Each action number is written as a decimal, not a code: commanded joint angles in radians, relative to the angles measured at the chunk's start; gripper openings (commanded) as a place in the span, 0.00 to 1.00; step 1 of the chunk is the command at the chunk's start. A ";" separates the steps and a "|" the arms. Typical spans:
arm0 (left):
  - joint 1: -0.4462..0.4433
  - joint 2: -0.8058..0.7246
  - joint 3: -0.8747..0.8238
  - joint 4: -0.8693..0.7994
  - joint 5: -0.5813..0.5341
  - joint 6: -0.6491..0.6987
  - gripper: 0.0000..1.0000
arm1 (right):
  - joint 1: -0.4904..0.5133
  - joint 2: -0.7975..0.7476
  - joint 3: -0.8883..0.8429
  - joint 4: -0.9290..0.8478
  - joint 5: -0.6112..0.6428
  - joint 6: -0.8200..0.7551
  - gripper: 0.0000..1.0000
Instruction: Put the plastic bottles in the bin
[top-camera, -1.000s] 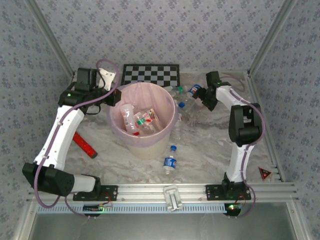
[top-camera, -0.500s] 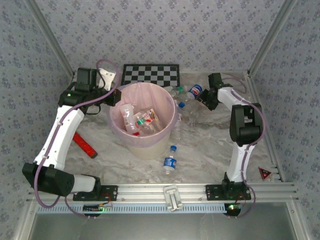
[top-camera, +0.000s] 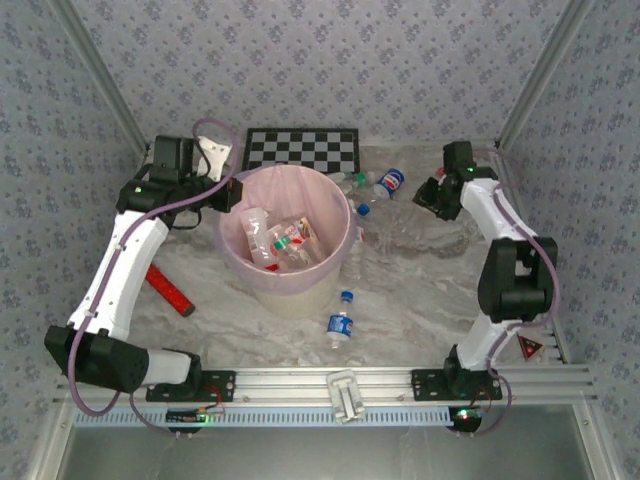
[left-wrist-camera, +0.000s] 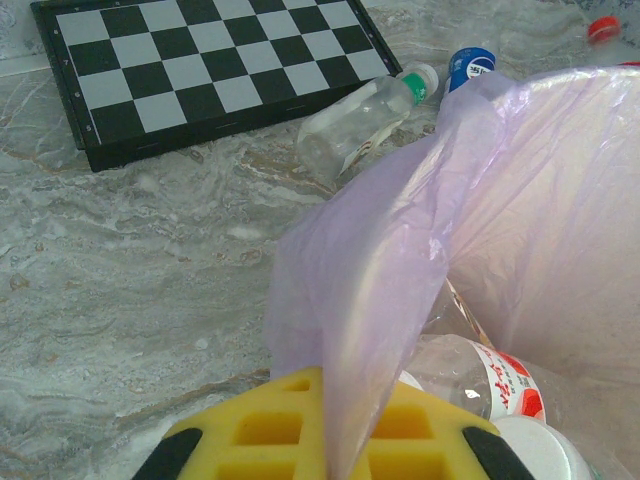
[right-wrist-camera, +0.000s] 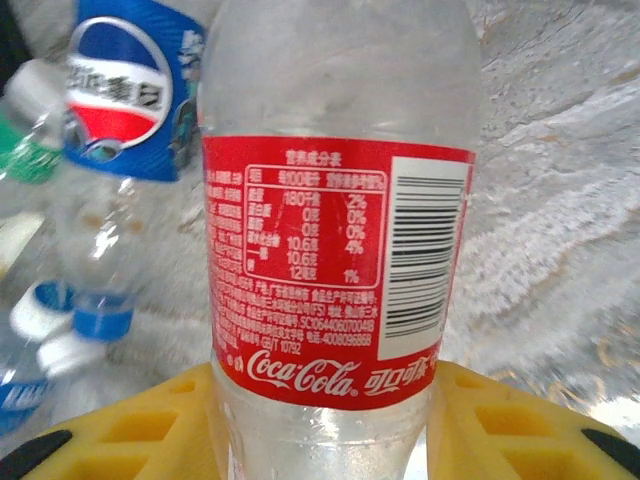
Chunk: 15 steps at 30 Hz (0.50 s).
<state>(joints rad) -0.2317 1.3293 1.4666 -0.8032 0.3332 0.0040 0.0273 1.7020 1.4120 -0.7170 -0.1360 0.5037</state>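
The bin (top-camera: 295, 300), cream-white and lined with a pink-lilac bag (left-wrist-camera: 520, 200), stands near the middle of the table (top-camera: 430, 290). It holds several bottles (top-camera: 285, 242), one with a red-and-white label (left-wrist-camera: 503, 372) lying against the liner. The left gripper (top-camera: 220, 193) sits at the bin's 10 o'clock rim. In the left wrist view its yellow fingers (left-wrist-camera: 250, 432) are closed, with a fold of the bag running down between them, so they appear to pinch the liner. At 2 o'clock from the bin a cluster of loose bottles lies on the table. Among them are a Pepsi-label bottle (top-camera: 392, 181) and a green-capped bottle (left-wrist-camera: 365, 118). The green-capped one is just beside the checkerboard (top-camera: 303, 150), which lies at 12 o'clock near the far wall. The right gripper (top-camera: 432, 196) is at the 3 o'clock side of that cluster. The right wrist view shows its yellow fingers (right-wrist-camera: 510, 425) pressed on either side of a clear Coca-Cola bottle (right-wrist-camera: 335, 250) with a red label, gripping it near one end. Whether this bottle is off the table cannot be told. A blue-capped bottle (top-camera: 340, 322) lies alone at 5 o'clock from the bin. A flat red bar (top-camera: 170, 290) lies at 8 o'clock, partly hidden by the left arm.
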 joint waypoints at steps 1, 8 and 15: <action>-0.011 -0.017 -0.014 -0.052 0.060 -0.005 0.00 | -0.002 -0.122 0.046 -0.166 -0.072 -0.123 0.46; -0.009 -0.026 -0.012 -0.056 0.047 -0.002 0.00 | 0.041 -0.292 0.182 -0.250 -0.279 -0.159 0.46; -0.009 -0.029 -0.011 -0.052 0.046 -0.007 0.00 | 0.272 -0.322 0.366 -0.175 -0.416 -0.135 0.46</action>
<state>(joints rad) -0.2317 1.3251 1.4654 -0.8051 0.3290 0.0074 0.2207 1.3785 1.7054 -0.9100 -0.4503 0.3798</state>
